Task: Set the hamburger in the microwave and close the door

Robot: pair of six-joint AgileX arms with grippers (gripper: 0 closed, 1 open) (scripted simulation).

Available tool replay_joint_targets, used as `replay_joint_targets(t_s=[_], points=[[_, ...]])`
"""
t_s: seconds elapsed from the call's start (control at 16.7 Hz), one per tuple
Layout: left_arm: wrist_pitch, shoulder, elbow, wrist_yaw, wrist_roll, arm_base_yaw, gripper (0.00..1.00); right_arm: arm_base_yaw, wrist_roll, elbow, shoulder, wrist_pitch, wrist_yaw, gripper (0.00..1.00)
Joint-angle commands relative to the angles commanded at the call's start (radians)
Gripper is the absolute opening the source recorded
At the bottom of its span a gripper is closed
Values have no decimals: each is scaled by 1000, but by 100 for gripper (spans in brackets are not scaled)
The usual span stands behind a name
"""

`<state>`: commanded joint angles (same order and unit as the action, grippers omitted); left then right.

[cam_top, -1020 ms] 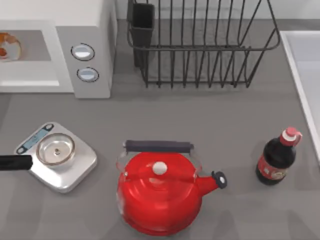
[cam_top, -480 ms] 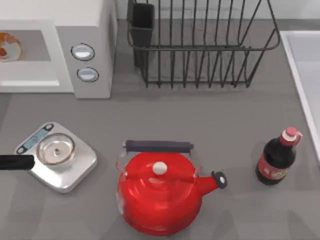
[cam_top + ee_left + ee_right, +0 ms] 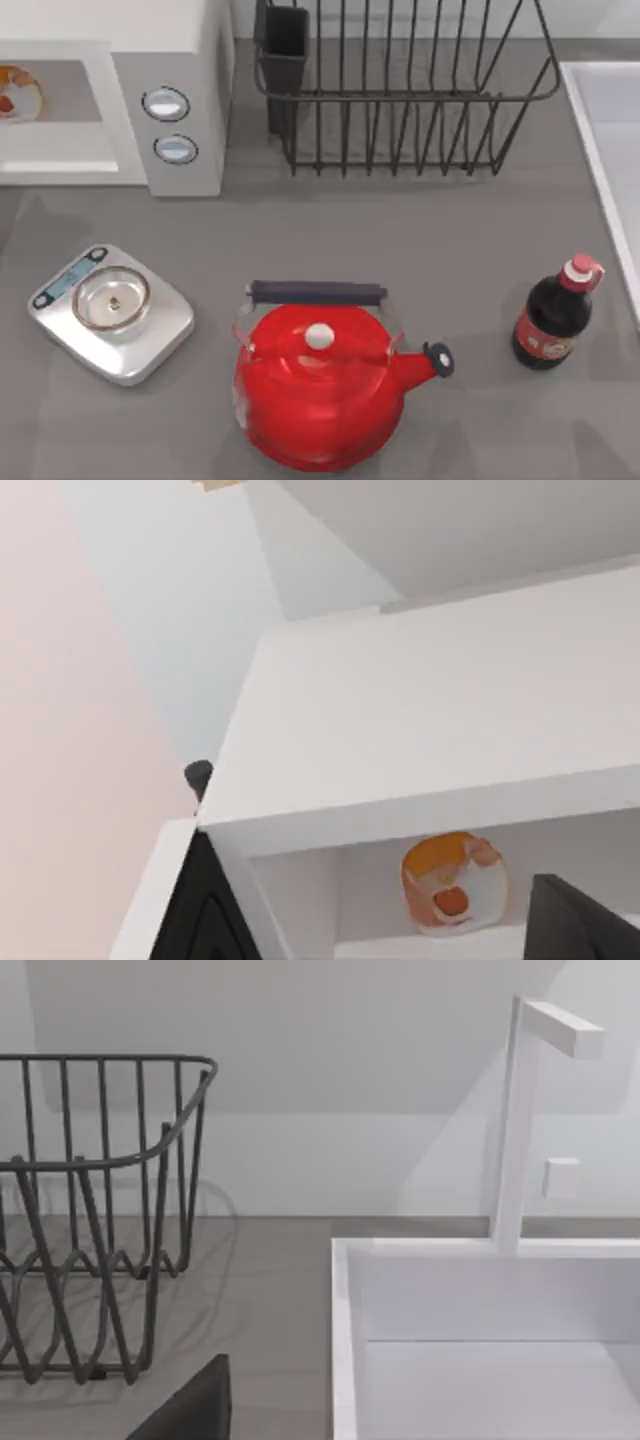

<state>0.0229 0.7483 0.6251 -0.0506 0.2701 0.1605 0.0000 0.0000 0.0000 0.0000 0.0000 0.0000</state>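
- Grey counter (image 3: 400, 230) against a pale wall, and the white microwave (image 3: 180, 100) sits at its far left corner.
- The hamburger (image 3: 18, 92) already lies inside the cavity; from my left wrist view it rests on the pale floor (image 3: 455, 888).
- The door (image 3: 185, 900) stands open beside the cavity.
- Risk: I could push the door edge-on and shove the microwave rather than swing the door shut.
- Left tool (image 3: 400, 920): dark fingers well apart, holding nothing.
- Right tool: I cannot tell.
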Motion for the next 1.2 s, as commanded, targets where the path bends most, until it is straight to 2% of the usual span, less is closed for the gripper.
replay_joint_targets(t_s=[0.3,0.66,0.96,1.2], points=[[274,401,411,-263,233,362,0,0,0,0,0,0,0,100],[570,796,669,-495,486,704,0,0,0,0,0,0,0,100],[715,979,759,-600,625,861,0,0,0,0,0,0,0,100],[744,1016,774,-623,656,892,0,0,0,0,0,0,0,100]])
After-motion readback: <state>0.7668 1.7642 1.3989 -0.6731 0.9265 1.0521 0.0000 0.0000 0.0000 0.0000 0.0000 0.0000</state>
